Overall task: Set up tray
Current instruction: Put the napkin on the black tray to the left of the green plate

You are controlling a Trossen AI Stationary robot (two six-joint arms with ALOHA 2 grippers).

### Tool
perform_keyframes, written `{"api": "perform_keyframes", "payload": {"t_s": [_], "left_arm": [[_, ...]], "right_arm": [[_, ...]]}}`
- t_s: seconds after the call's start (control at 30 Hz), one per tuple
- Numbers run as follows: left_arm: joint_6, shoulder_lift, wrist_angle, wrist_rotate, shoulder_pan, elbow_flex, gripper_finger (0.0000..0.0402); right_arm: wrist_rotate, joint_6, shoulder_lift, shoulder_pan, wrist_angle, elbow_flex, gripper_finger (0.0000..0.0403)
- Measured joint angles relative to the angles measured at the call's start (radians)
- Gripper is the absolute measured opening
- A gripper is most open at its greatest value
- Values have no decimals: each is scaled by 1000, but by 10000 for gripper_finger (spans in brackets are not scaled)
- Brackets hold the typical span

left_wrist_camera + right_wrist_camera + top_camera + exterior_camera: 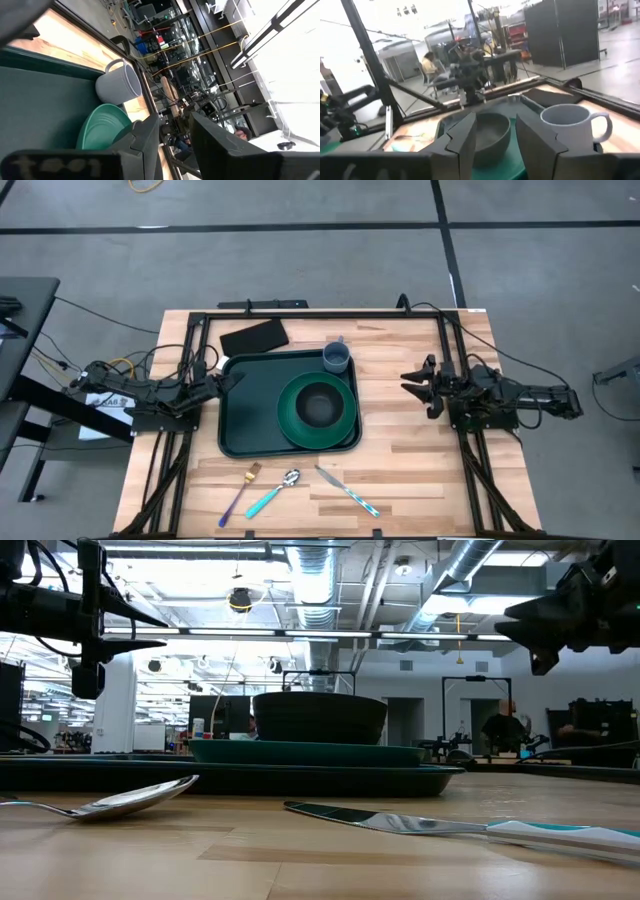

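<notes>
The dark green tray (pixel 245 415) lies in the middle of the table. A round green plate (pixel 345 412) rests on its right half, and a dark bowl (pixel 318 406) stands on the plate. At the tray's far right corner stands a grey-blue mug (pixel 337 358). A fork (pixel 240 492), a spoon (pixel 276 491) and a knife (pixel 347 490) lie on the wood near the front edge. My left gripper (pixel 233 380) hovers level at the tray's left rim, open (pixel 175 142) and holding nothing. Right of the tray, my right gripper (pixel 412 380) is also level, open (pixel 495 142) and holding nothing.
A flat black rectangle (pixel 254 337) lies on the wood beyond the tray's far left corner. Black frame rails (pixel 320 313) run along the table's far edge and both sides. Bare wood (pixel 400 440) lies between the tray and my right gripper. People sit in the room behind.
</notes>
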Motion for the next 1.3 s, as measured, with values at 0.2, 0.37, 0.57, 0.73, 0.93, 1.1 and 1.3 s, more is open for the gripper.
{"api": "perform_keyframes", "payload": {"t_s": [0.2,0.37,0.57,0.73,0.93,1.1,1.3], "left_arm": [[-2,0,0,0,0,0,98],[-3,0,0,0,0,0,98],[49,0,0,-4,0,0,98],[82,0,21,3,0,-1,98],[304,7,46,87,1,94,98],[514,103,-193,72,39,339,98],[579,370,-571,111,147,658,98]], "right_arm": [[69,-5,-1,0,-33,0,123],[74,11,1,0,-42,-1,123],[74,11,1,0,-42,-1,123],[74,11,1,0,-42,-1,123],[73,11,1,0,-43,-2,123],[73,11,1,0,-43,-2,123],[73,11,1,0,-43,-2,123]]}}
